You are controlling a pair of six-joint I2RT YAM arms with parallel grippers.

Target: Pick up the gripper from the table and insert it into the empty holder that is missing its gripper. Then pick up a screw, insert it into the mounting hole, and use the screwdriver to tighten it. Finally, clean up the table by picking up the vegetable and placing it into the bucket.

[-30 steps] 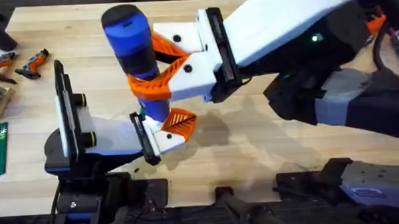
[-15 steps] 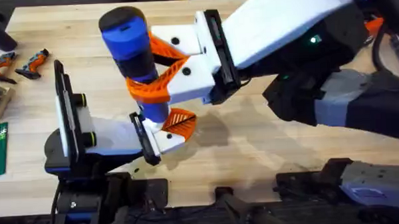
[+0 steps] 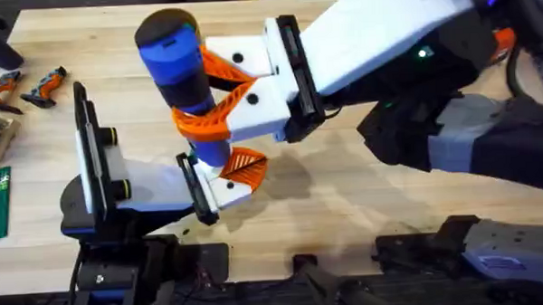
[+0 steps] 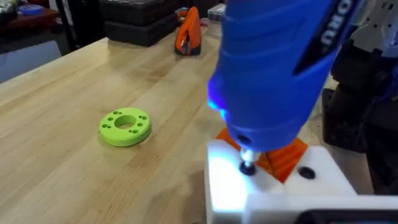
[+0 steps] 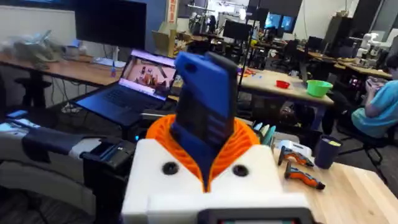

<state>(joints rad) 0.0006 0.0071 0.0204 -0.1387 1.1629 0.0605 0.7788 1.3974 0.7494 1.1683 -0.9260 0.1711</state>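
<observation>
Gripping a blue screwdriver upright between its orange ribbed pads, the right hand is seen in the overhead view near the middle of the desk. The tool's tip is set down on a screw in the white holder, as shown by the left wrist camera, with a blue glow at the tool's lower end. The orange gripper is seated in that holder, just beside the screwdriver's shaft. The holder is carried at the front of the left hand; whether that hand's own fingers are wide or narrow cannot be told. A lime-green disc with holes is lying flat on the wood, well apart from the holder. Two small orange-and-black tools are lying near the far left edge of the desk.
</observation>
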